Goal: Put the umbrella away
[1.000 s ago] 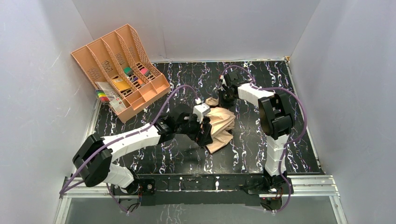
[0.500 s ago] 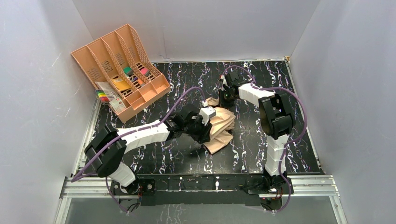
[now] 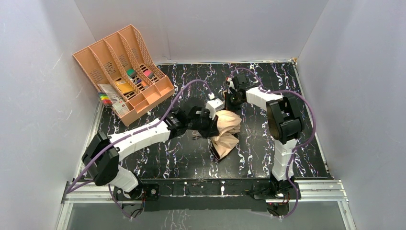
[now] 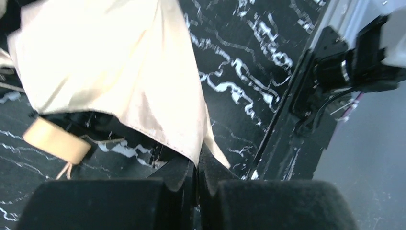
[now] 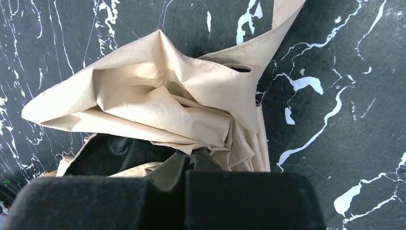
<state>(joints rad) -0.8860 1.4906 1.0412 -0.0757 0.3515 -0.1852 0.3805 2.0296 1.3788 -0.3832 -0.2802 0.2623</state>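
Your left hand [image 4: 196, 168], which had been wide apart a second earlier, had just come together on a lower edge of the umbrella [image 3: 226, 130], pinching the pale tan fabric between its fingertips. The left arm had also reached further in toward the bundle. Your right hand [image 5: 190, 161] was together too, and appeared to grip a fold at the far end. With both ends likely held, the loose canopy could probably be gathered or lifted next.

The umbrella lay crumpled mid-surface [image 3: 268, 72], its tan handle [image 4: 56, 140] resting on the dark marble top.

The peach-orange file tray [image 3: 93, 50] stood well apart at the far left. Its slots held small coloured items [image 3: 139, 75] and a yellow pad [image 3: 124, 87], with markers [image 3: 104, 98] at the front. No part of the umbrella was in it.
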